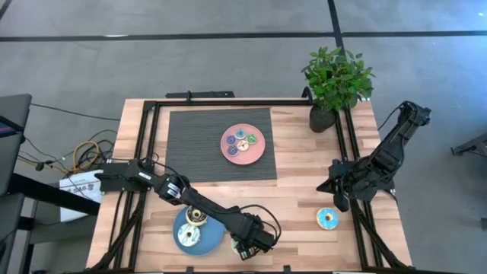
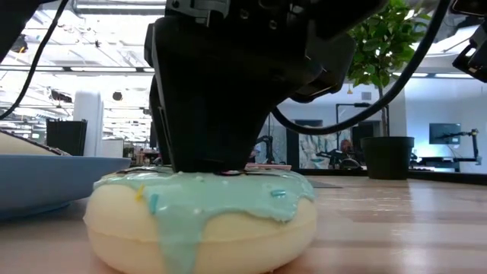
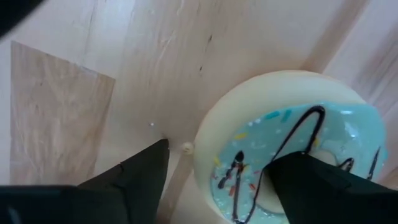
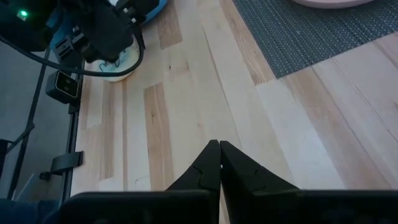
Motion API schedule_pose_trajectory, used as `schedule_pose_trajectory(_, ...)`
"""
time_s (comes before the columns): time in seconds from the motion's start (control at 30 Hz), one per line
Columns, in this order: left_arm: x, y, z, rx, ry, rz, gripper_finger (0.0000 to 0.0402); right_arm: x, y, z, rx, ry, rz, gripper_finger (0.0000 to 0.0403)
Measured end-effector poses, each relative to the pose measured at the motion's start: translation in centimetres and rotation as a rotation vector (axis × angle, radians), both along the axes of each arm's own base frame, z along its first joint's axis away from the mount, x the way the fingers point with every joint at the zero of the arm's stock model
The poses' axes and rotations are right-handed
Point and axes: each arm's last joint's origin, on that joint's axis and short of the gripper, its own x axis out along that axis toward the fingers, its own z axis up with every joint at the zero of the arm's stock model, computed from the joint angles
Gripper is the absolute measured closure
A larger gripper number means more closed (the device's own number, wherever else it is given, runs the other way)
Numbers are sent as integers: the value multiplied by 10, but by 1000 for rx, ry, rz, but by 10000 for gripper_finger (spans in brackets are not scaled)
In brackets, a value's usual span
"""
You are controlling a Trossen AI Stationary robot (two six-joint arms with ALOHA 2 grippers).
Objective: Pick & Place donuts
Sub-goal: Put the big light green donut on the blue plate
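Evenly lit from overhead; soft shadows on wood; low view backlit by windows, foreground slightly blurred.

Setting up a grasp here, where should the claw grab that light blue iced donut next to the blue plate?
Pinch one side of the ring from straight above: the light blue iced donut lies flat on the table, so one finger drops into its hole and the other goes outside the rim.

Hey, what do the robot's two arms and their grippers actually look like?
Both arms are dark, jointed links with black cables looping along them. The left gripper and right gripper each have two black, wedge-shaped fingers. A small green light glows on the left arm's wrist, seen from the right wrist view.
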Motion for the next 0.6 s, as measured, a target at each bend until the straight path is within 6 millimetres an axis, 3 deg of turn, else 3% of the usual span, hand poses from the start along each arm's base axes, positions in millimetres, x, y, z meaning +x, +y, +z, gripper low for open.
schedule_pose_trajectory(0.33,-1,-1,0,-34,20,19,222,0,0,0,-1,0,0,403)
schedule_pose_trajectory(0.6,-1,-2,0,-59,37,41,244,0,0,0,-1,0,0,403)
